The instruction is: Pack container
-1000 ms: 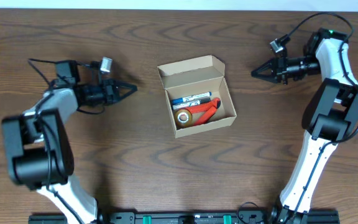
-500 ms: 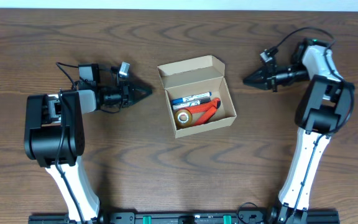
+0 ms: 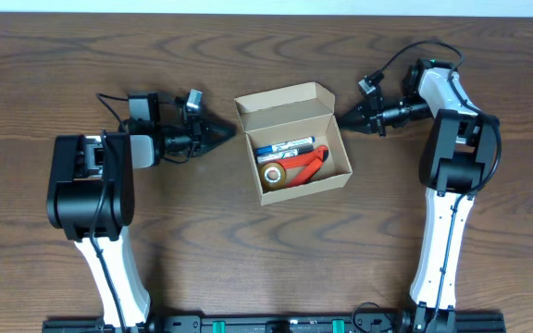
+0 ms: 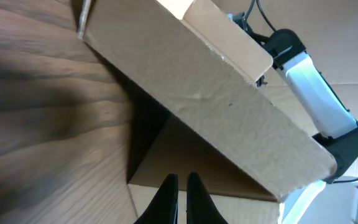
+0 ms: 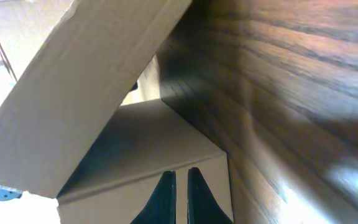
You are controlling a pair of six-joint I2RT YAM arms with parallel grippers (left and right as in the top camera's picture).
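Note:
The container [image 3: 285, 113], a small tan cardboard box, sits mid-table with its flap lid standing open at the back. Inside lie a blue and white marker [image 3: 287, 146], a tape roll [image 3: 272, 173] and a red item [image 3: 303, 165]. My left gripper [image 3: 233, 134] is shut and empty, its tip right by the box's left back corner. My right gripper [image 3: 342, 116] is shut and empty by the right back corner. The left wrist view shows shut fingers [image 4: 183, 182] close before the box wall [image 4: 229, 106]. The right wrist view shows shut fingers [image 5: 181, 175] before the cardboard [image 5: 104, 93]. Contact cannot be told.
The dark wooden table [image 3: 248, 259] runs all round the box. Both arms lie low, stretched toward the box from left and right, with black cables [image 3: 114, 100] looping above each wrist. The right arm [image 4: 316, 93] shows beyond the box in the left wrist view.
Both arms have closed in on the box, the left gripper moving right and the right gripper moving left. The box has not moved, and both grippers stayed shut.

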